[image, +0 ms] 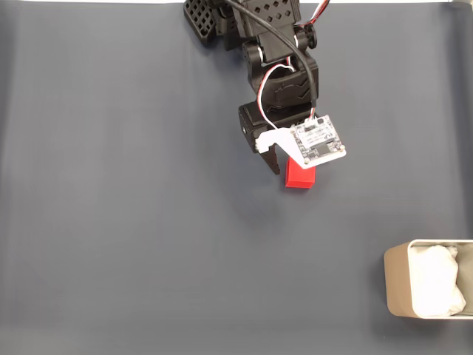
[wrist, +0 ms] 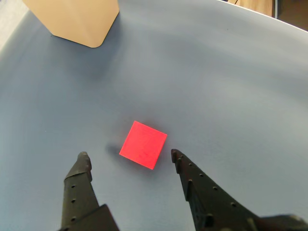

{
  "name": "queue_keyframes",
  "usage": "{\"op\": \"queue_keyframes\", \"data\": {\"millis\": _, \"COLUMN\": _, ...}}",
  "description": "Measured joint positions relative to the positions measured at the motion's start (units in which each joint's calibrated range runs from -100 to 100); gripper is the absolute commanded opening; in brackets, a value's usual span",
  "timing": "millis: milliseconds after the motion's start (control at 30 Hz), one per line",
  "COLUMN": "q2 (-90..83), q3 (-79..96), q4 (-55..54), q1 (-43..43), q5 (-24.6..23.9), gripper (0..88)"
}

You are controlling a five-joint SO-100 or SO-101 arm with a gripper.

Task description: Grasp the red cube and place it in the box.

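The red cube [image: 300, 179] rests on the dark grey mat just below the arm's wrist in the fixed view. Seen from the wrist, the red cube [wrist: 143, 144] lies turned at an angle just ahead of and between my two black fingertips. My gripper [wrist: 130, 155] is open, with a finger on either side of the cube and neither one touching it. From the fixed view the gripper [image: 290, 168] hangs over the cube, partly hidden under the white camera board. The beige box [image: 395, 285], with white soft material inside, stands at the bottom right; the box [wrist: 72, 19] appears top left from the wrist.
The arm's black base [image: 244, 22] stands at the top centre of the mat. The mat's pale edge and a strip of wooden floor [wrist: 255, 7] show at the top right of the wrist view. Bare mat lies between cube and box.
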Motion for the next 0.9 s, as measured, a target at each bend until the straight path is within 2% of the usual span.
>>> {"op": "queue_keyframes", "data": {"millis": 900, "q2": 5.6, "q3": -0.8, "q4": -2.1, "q1": -2.6, "q5": 0.0, "gripper": 38.6}}
